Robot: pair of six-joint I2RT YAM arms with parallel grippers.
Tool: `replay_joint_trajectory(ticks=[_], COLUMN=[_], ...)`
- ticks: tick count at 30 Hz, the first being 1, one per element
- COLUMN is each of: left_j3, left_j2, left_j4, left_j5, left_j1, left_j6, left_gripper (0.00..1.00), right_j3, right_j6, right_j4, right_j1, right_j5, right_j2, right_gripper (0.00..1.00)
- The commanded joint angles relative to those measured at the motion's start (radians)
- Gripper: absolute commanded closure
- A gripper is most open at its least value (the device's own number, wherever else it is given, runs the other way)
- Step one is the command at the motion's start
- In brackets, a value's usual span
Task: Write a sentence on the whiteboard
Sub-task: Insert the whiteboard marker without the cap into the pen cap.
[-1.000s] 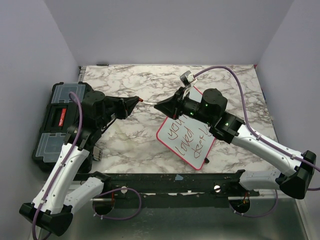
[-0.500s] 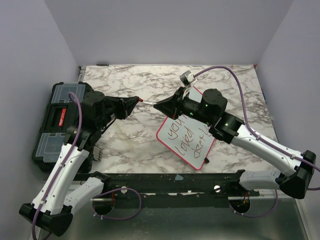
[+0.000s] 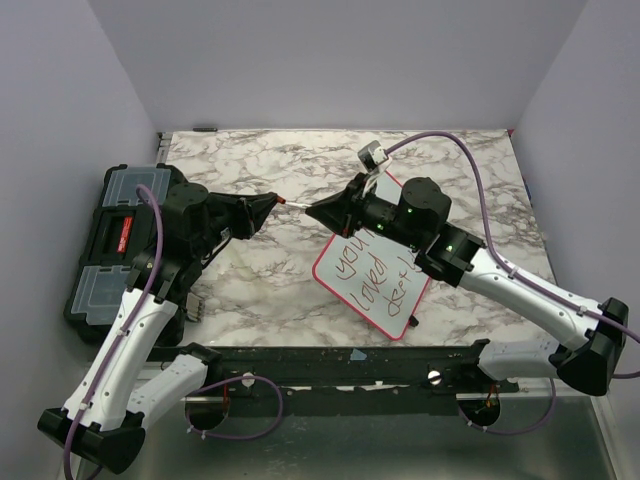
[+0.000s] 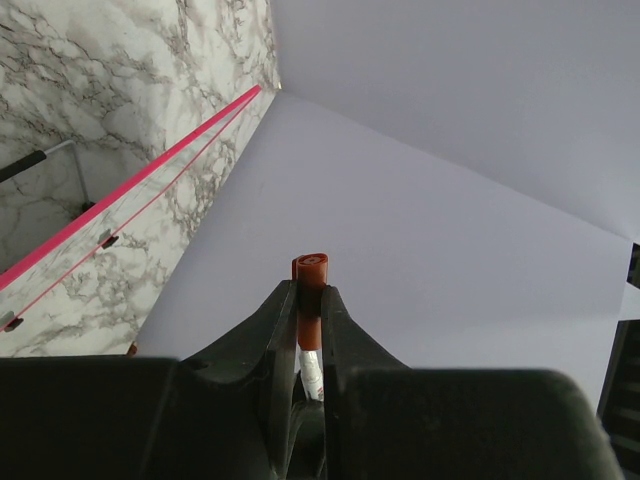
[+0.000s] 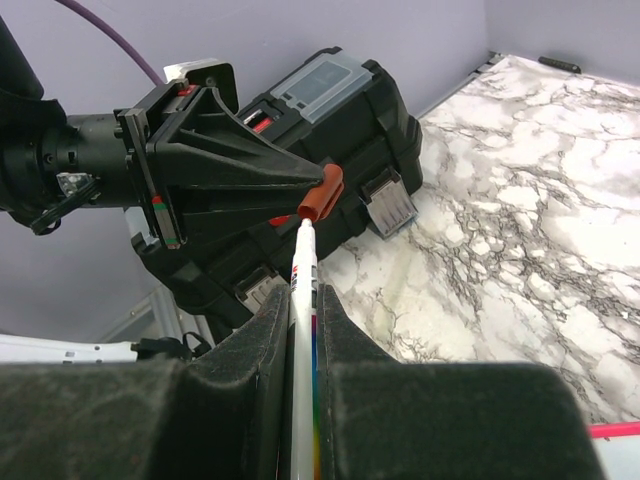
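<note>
The right gripper (image 3: 312,212), clamped on the marker (image 5: 303,290), has moved slightly toward the left gripper (image 3: 272,203), clamped on the red cap (image 5: 321,193). The whiteboard (image 3: 372,288), toward the right edge of the table (image 3: 270,285), already carries writing, so I judge only capping remains.

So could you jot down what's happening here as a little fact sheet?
left gripper: shut on the red cap, in mid-air
right gripper: shut on the marker, aimed at the cap
marker and cap: marker's end meets the cap
whiteboard: propped up on the marble table, under the right arm, three handwritten lines
toolbox: black, far left, beside the left arm
</note>
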Motion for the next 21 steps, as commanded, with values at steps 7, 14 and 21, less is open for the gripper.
replay_joint_trajectory(ticks=[7, 14, 21], left_j3=[-0.012, -0.015, -0.014], left_j2=[-0.007, -0.004, 0.001], left_j4=[0.017, 0.027, 0.03], left_j5=[0.029, 0.033, 0.034], left_j1=[0.005, 0.004, 0.005], left_j6=[0.005, 0.005, 0.005], left_gripper=[1.0, 1.0, 1.0], right_j3=[0.026, 0.027, 0.036], right_j6=[0.004, 0.009, 0.012], right_j4=[0.04, 0.041, 0.041], right_j1=[0.006, 0.007, 0.009], right_j5=[0.036, 0.052, 0.072], right_j2=[0.021, 0.035, 0.057], right_gripper=[0.99, 0.99, 0.99])
